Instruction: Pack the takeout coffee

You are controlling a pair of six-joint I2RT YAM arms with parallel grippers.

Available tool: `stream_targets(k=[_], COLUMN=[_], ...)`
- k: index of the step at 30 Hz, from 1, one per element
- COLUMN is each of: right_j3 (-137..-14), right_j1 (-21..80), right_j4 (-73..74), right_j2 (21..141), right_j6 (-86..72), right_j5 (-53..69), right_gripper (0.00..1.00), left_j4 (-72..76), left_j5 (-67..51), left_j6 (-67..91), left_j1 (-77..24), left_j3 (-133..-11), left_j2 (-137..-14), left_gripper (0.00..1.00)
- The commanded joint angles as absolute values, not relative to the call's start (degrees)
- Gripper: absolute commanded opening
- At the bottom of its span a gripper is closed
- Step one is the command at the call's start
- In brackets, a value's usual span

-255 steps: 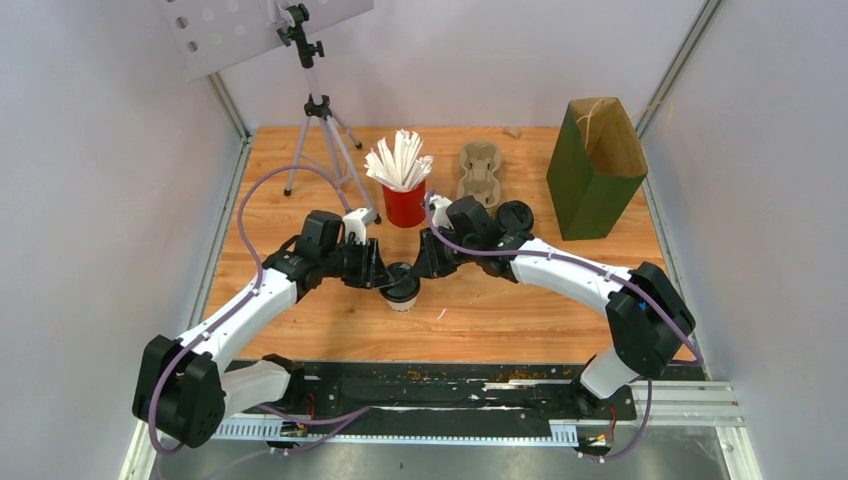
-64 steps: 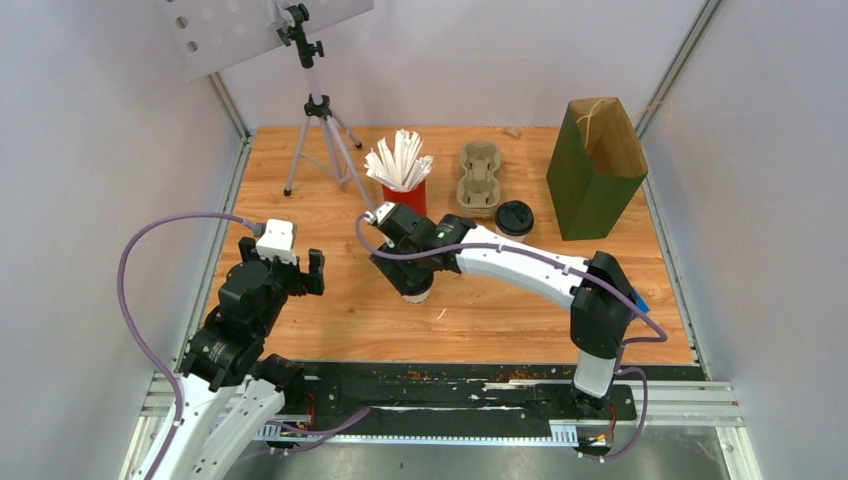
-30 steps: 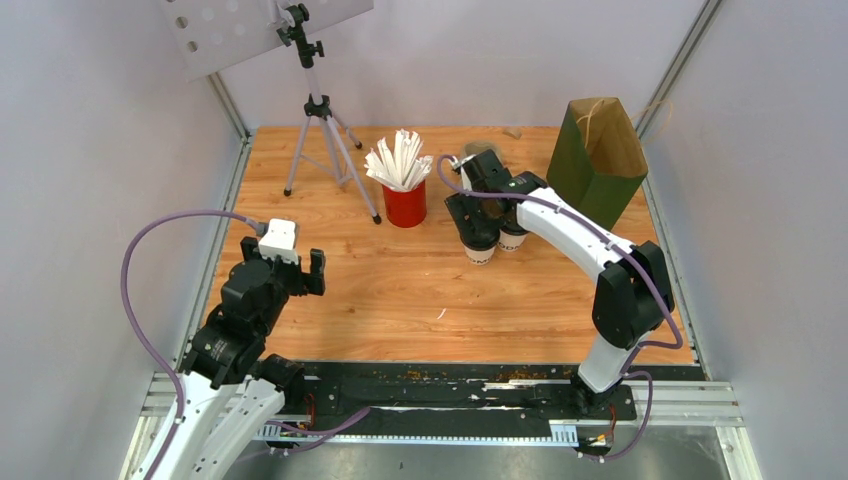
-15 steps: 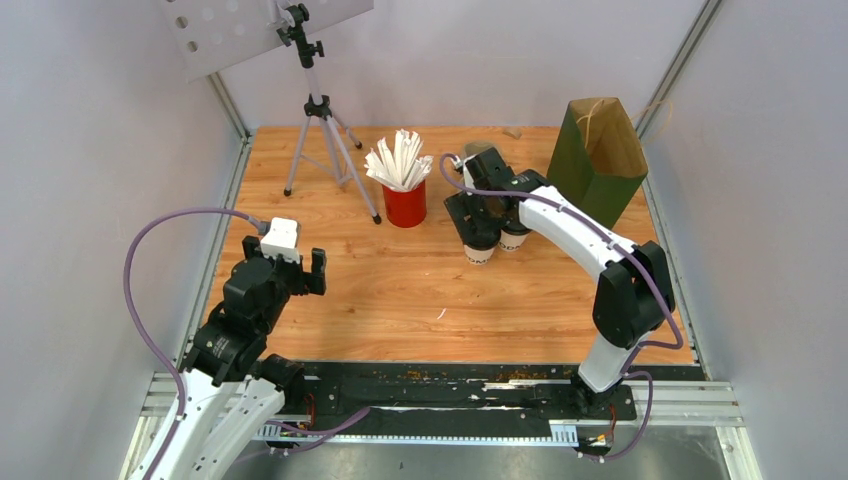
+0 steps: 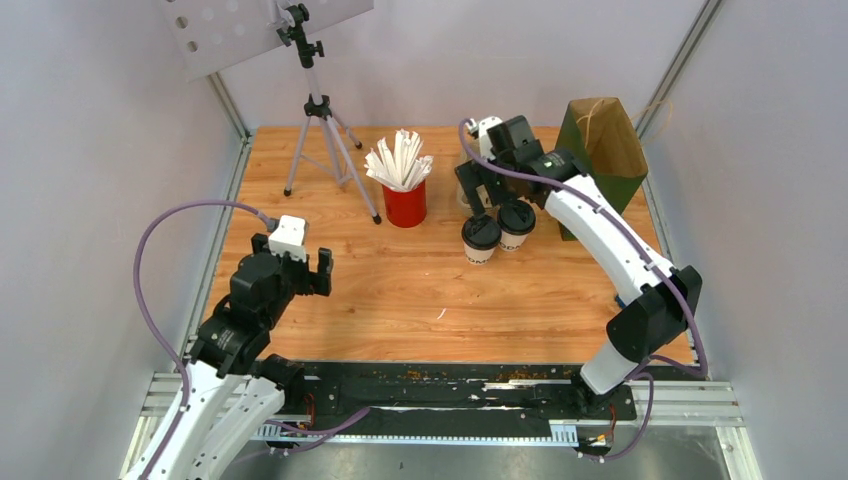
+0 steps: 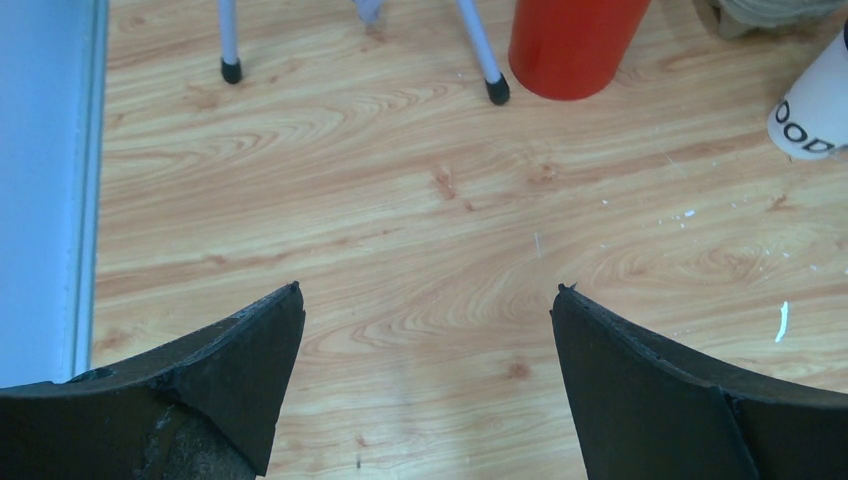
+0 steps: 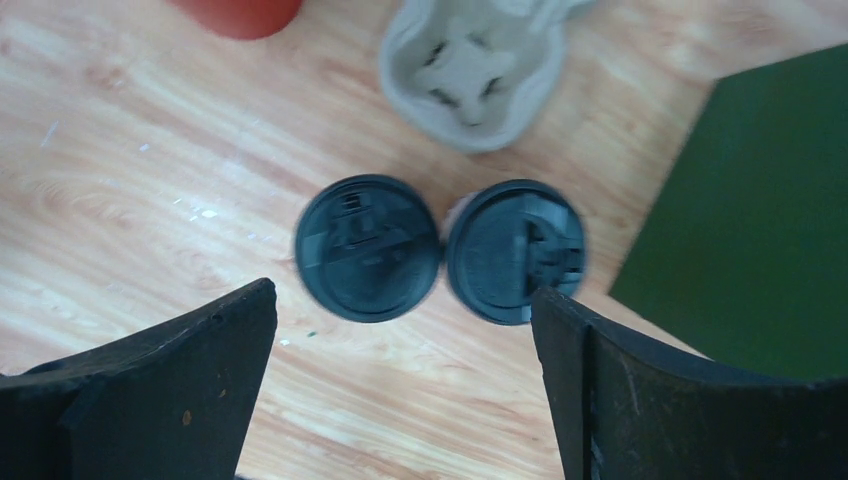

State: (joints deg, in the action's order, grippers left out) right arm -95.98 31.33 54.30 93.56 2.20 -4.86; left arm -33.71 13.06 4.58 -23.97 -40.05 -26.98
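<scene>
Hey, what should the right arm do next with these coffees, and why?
Probably lower the open right pincer onto the tray, its visible pocket empty, and grip its rim. Both cups stand lidded, side by side on the table just short of it, neither is held, and the bag stands open beside them.

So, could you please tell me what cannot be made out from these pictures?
- Cup tray: top view, mostly behind the right gripper; right wrist view, far end cut off by the top edge.
- Print on one coffee cup: left wrist view, cut off by the right edge; right wrist view shows only blurred lids.
- Green bag: its inside bottom is hidden by its own walls in the top view.
</scene>
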Motion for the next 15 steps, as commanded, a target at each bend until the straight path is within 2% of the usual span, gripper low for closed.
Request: stream_targets(k=[1,6,10,15], right_j3=[-101.17,-108.73,-113.94,-114.73], right_j1=[25.85,16.84,10.91,5.89], right_j4=[56.86,59.88,61.86,59.74], right_j2=[91.15,92.63,93.06,91.49], right_j6=[7.15,9.53,9.33,7.76], right_j5=[-11.96,-11.13,-8.99,-4.71], right_gripper=[0.98,0.94,0.96,0.98], left_j4=[-33.46,-31.72,-30.93,-30.54], left_j5=[7.88,3.84,1.45,0.36], left_j6=[5.33,5.77,5.40,5.01], left_j1=[-24.08,-24.08,-24.08,-24.08], left_j3=[-41.57,-39.65,-38.67,-38.17], left_j2=[-29.67,-31.17,-30.52,-29.52], left_gripper=[1.00,1.00,1.00,1.00])
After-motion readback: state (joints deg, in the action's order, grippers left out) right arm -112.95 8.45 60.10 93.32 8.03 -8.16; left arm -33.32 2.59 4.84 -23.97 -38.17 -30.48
